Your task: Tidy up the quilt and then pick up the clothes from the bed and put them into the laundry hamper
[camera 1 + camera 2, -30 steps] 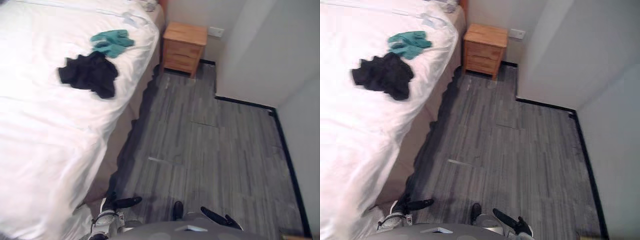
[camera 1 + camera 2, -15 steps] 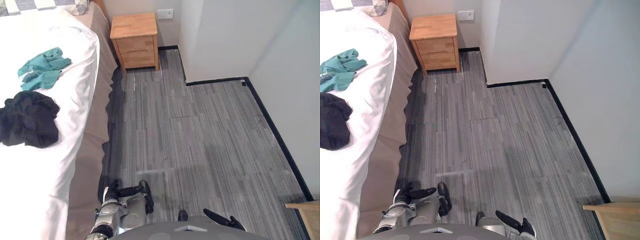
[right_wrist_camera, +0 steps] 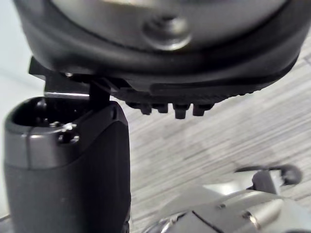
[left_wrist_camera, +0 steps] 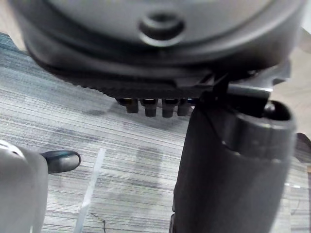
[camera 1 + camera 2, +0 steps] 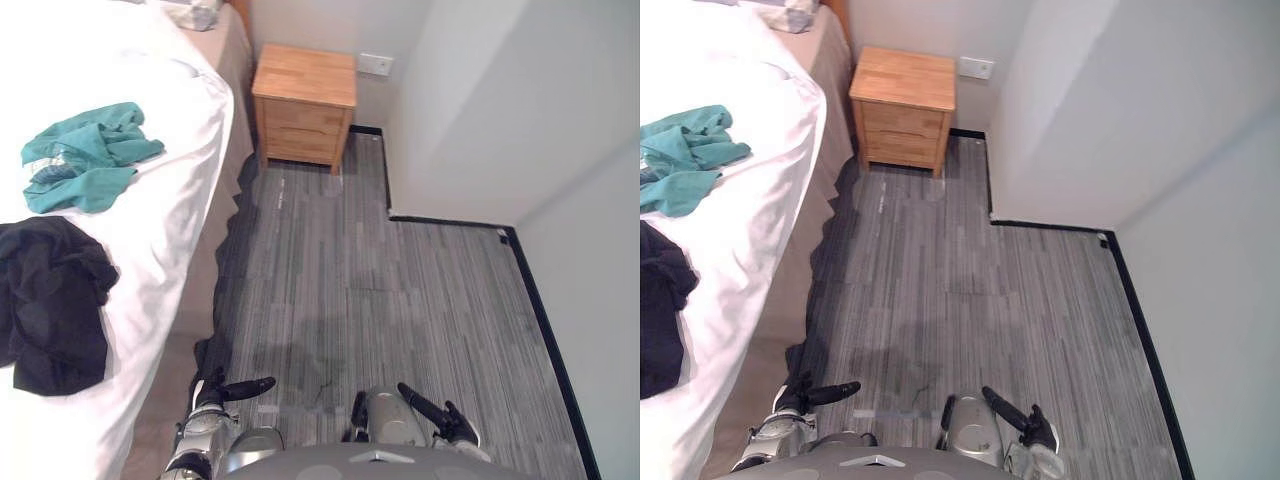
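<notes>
A white quilt (image 5: 150, 225) covers the bed along the left. On it lies a crumpled teal garment (image 5: 85, 160), and nearer to me a black garment (image 5: 50, 310) sits close to the bed's side edge. My left hand (image 5: 228, 390) hangs low over the floor by the bed skirt, fingers straight, holding nothing. My right hand (image 5: 440, 415) hangs low on the other side, also open and empty. The left wrist view has the left hand (image 4: 233, 160) above grey floor; the right wrist view has the right hand (image 3: 68, 165) likewise.
A wooden nightstand (image 5: 305, 100) stands at the head of the bed against the far wall. A white wall corner (image 5: 450, 120) juts out on the right, with black skirting. Grey plank floor (image 5: 380, 290) lies between bed and wall. A pillow (image 5: 195, 12) lies at the bed's head.
The camera has swung, so the whole picture shifted: the bed and both garments show larger at the left. The garments lie as before. Both hands stay low and empty.
</notes>
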